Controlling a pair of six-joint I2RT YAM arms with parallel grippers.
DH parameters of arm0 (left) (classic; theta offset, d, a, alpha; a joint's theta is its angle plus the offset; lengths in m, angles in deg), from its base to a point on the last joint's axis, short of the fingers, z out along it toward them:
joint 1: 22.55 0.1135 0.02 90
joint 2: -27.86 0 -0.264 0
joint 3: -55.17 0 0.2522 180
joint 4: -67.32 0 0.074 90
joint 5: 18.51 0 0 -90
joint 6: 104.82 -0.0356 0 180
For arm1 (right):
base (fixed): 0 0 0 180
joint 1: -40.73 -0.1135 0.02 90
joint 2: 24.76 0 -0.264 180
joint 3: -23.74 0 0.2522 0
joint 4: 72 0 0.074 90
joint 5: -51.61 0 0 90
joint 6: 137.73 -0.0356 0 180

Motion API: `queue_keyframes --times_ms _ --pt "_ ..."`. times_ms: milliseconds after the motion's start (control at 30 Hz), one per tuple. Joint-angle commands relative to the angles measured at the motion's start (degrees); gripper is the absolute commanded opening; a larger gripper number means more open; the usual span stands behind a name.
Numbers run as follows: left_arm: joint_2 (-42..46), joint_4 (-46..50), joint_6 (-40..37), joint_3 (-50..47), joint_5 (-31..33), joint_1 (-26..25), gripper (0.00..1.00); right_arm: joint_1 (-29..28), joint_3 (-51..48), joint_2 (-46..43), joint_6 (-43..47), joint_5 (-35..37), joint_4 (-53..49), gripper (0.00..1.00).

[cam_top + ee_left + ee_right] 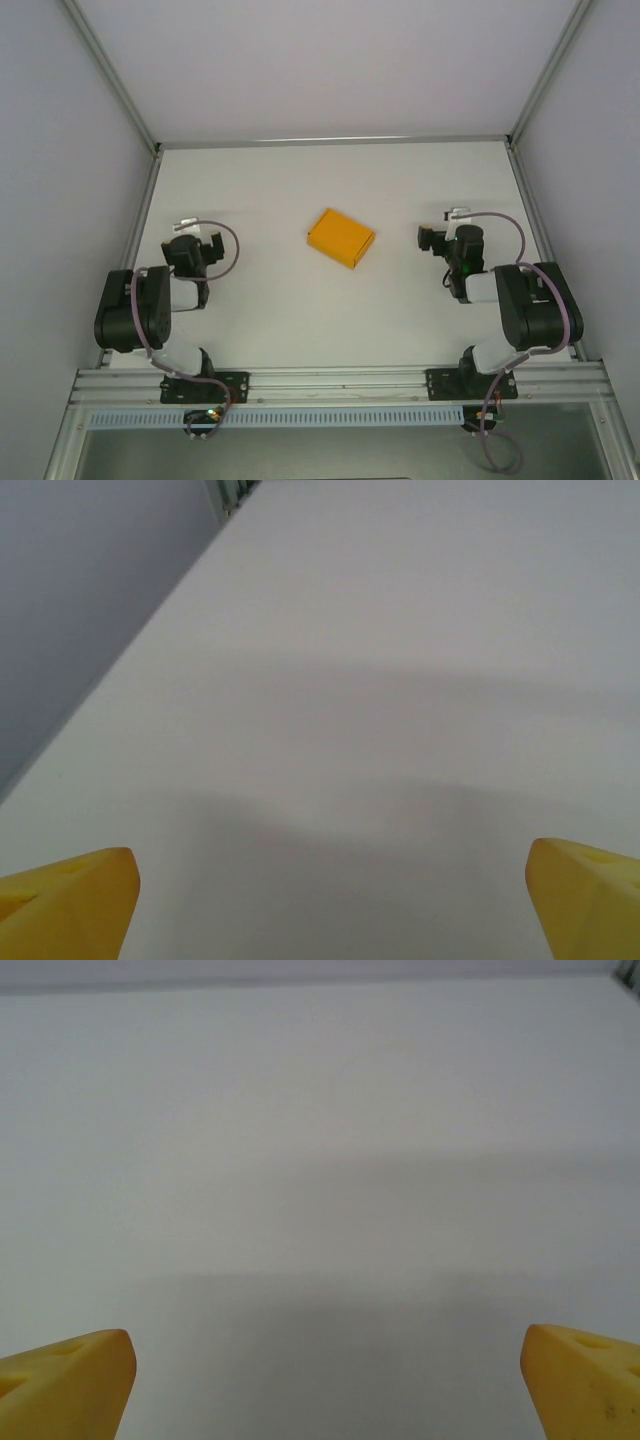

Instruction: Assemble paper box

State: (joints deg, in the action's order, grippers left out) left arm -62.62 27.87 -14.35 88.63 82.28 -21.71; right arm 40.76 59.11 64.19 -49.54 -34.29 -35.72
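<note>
Now | box (340, 238) at table (280, 320) centre | light thin card, I judge it crushable | I'd pinch opposite walls gently | left gripper (330, 905), right gripper (325, 1380) spread, empty

Plain orange-yellow paper box (340, 238), white table (300, 310), black arms (135, 310)
</note>
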Motion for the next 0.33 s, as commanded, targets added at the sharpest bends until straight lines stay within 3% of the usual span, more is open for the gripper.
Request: queue_keyframes --times_ms 0,300 --pt "0.6 -3.5 0.5 0.9 -1.1 -1.0 1.00 -0.5 1.1 -0.5 -0.4 -1.4 2.0 1.00" --pt "0.5 -2.9 -1.9 1.4 -1.8 -2.5 1.00 -0.6 1.5 -0.5 0.1 -3.3 1.4 1.00"
